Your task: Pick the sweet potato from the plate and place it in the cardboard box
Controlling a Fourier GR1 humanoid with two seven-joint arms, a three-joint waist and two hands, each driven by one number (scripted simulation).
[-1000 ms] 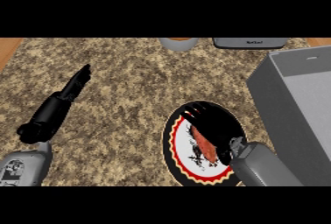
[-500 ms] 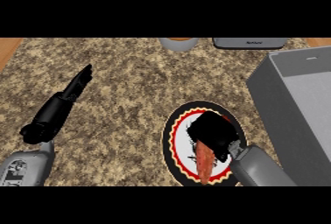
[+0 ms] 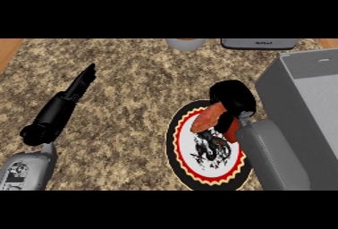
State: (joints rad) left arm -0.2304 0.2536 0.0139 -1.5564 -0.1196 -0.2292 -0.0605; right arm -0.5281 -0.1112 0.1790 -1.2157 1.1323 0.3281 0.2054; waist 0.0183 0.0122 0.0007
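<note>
Speckled brown and tan stone makes up the kitchen counter point(image 3: 132, 89), and it looks rough and grainy all over. On it lies a round white plate with a red and yellow rim point(image 3: 177, 147) and a dark scribbly picture in its middle. The robot's black right hand point(image 3: 232, 99) sits over the plate's upper right edge, at the end of a smooth grey forearm point(image 3: 274, 154). Its fingers are curled round one end of the long, orange-red sweet potato point(image 3: 206, 118), which looks smooth and a bit shiny. The sweet potato is tilted, with its lower end pointing down over the plate; it is hard to tell if that end touches the plate. Just to the right stands the grey box with tall flat walls point(image 3: 277, 85), open at the top. The black left hand point(image 3: 80, 82) shows on the left side, well apart from the plate, with its fingers straight and close together, holding nothing. At the top edge sit a round grey cup point(image 3: 185, 43) and a flat grey block with rounded corners point(image 3: 259, 43).
</note>
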